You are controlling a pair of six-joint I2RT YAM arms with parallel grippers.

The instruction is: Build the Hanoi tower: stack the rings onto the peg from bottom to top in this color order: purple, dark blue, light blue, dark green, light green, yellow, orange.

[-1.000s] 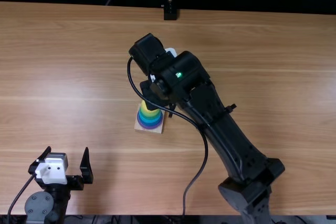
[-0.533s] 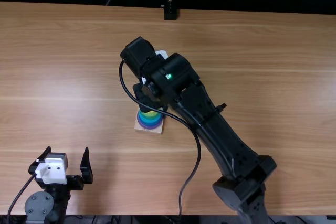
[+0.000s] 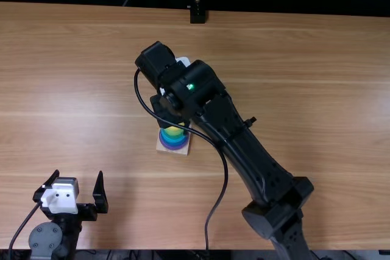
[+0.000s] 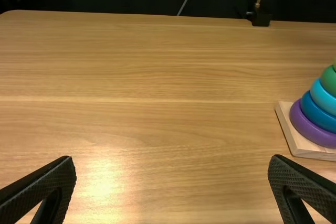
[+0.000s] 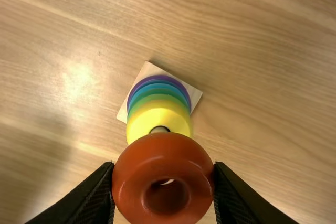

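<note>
In the top view my right gripper (image 3: 168,114) is over the far part of the ring stack, hiding part of it. The right wrist view has this gripper (image 5: 164,178) shut on the orange ring (image 5: 163,155), above the yellow ring (image 5: 137,125) and the peg tip (image 5: 159,129); contact cannot be told. Purple, blue and green rings lie under the yellow one on the square wooden base (image 5: 195,94). My left gripper (image 3: 78,173) stands open at the near left; in the left wrist view the gripper (image 4: 172,159) is apart from the purple ring (image 4: 306,125).
The right arm (image 3: 250,150) stretches diagonally over the wooden table (image 3: 73,89), its black cable (image 3: 224,181) looping beside it. A black stand (image 3: 197,13) is at the table's far edge.
My right arm has shifted toward the left of the top view, most of it in the first half second, uncovering less of the yellow ring than before. The left arm and the base have kept still.
</note>
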